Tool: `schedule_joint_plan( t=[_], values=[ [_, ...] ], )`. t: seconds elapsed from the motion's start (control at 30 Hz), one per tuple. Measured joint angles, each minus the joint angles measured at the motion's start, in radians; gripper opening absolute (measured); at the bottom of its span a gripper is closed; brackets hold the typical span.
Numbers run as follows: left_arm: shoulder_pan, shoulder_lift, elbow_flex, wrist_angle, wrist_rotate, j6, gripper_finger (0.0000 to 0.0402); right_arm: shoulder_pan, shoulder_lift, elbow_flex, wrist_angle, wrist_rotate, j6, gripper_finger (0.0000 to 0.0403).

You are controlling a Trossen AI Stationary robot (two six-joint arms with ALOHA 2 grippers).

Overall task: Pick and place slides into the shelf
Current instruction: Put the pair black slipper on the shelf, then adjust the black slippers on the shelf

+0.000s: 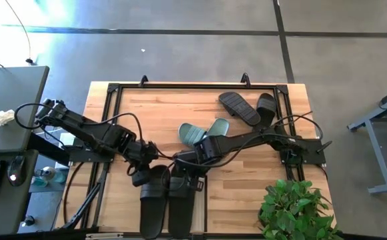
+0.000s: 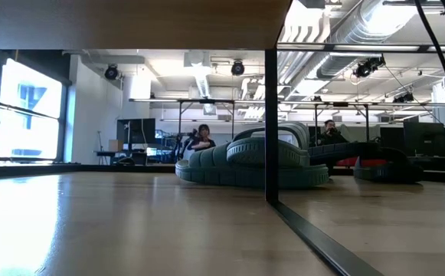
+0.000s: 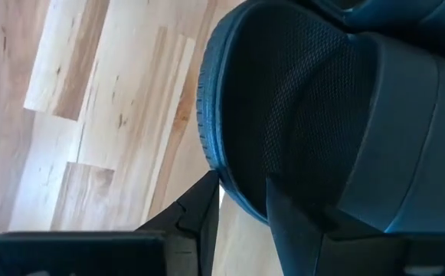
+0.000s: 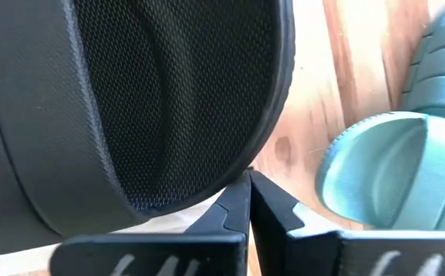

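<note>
Seen from above, the shelf [image 1: 153, 107] lies flat on the floor area with its light wood top and dark metal frame, and both arms reach in over it from nine and three o'clock. The left gripper [image 1: 142, 175] sits at about nine o'clock from the board's centre, at the toe end of a black slide [image 1: 154, 203]; the left wrist view shows its fingers [image 3: 199, 207] narrowly parted with the textured rim of that slide [image 3: 299, 115] wedged between them, so it has hold of the toe edge. The right gripper [image 1: 183, 175] is just beside it, toward six o'clock, at the toe of a second black slide [image 1: 182, 207] lying parallel and touching the first; in the right wrist view its fingers [image 4: 233, 211] meet tip to tip, fully closed, with the slide's [image 4: 153, 92] rim resting just above them and nothing visibly clamped. The sage-green pair [image 1: 202, 132] lies near the board's centre, toes splayed apart, heels close together; one green slide [image 4: 383, 169] shows beside the right gripper's slide. The remaining black pair [image 1: 246, 107] lies at about one o'clock, the two overlapping at an angle. In the low view the green pair [image 2: 245, 162] sits on the wood surface beyond a dark upright post [image 2: 270, 115], and people are seated at desks in the room beyond.
</note>
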Motion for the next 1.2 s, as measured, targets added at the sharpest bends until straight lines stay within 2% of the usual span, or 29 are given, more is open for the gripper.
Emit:
schedule_joint_plan(
  t=[0.13, 0.33, 0.47, 0.6, 0.77, 0.83, 0.97, 1.1, 1.2],
  values=[
    [-0.001, 0.0, 0.0, 0.019, -0.011, -0.009, 0.0094, 0.001, 0.0, 0.0, 0.005, -0.006, -0.007, 0.0],
    [0.001, 0.0, 0.0, 0.016, -0.083, -0.017, 0.0095, -0.003, 0.0, 0.0, -0.011, 0.032, 0.01, 0.0],
    [0.001, 0.0, 0.001, -0.009, -0.087, -0.032, 0.0095, -0.003, 0.0, 0.0, -0.04, 0.017, 0.011, 0.0],
    [0.001, 0.0, 0.031, -0.147, -0.175, -0.033, 0.0095, -0.006, -0.008, 0.0, -0.086, 0.052, 0.024, 0.0],
    [-0.006, -0.001, 0.161, -0.359, -0.305, 0.003, 0.0095, -0.013, -0.048, 0.0, -0.078, 0.118, 0.027, 0.0],
    [-0.035, -0.002, 0.211, -0.395, -0.301, 0.038, 0.0095, -0.013, -0.06, 0.0, -0.077, 0.138, 0.019, 0.0],
    [-0.141, -0.002, 0.261, -0.417, -0.186, 0.061, 0.0095, -0.002, -0.088, 0.0, -0.081, 0.138, -0.003, 0.0],
    [-0.295, -0.002, 0.264, -0.425, -0.125, -0.038, 0.0095, 0.04, -0.131, 0.0, -0.094, 0.144, -0.061, 0.0],
    [-0.398, -0.002, 0.264, -0.411, -0.127, -0.13, 0.0095, 0.086, -0.17, 0.0, -0.068, 0.125, -0.195, 0.0]
  ],
)
